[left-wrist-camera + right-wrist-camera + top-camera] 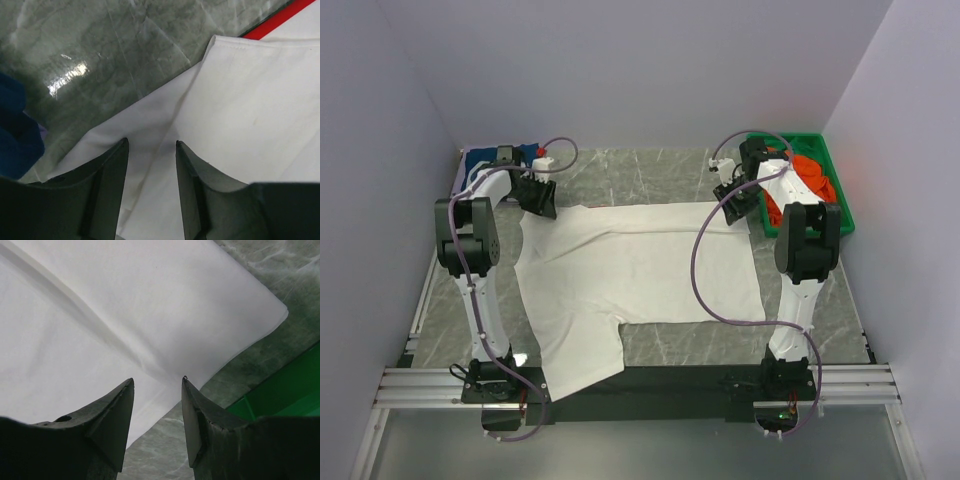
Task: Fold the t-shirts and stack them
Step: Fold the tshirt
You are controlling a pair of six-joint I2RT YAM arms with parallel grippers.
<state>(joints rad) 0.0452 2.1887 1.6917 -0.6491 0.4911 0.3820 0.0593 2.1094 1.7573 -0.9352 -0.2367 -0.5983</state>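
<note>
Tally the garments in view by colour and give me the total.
White: 1, the white cloth t-shirt spread flat on the grey marbled table.
Navy: 1, the navy blue cloth bundle at the far left corner.
Orange: 1, the orange cloth bundle inside the green plastic bin.
Total: 3.

Left gripper (151,142) jaws apart above white t-shirt (250,110).
</note>
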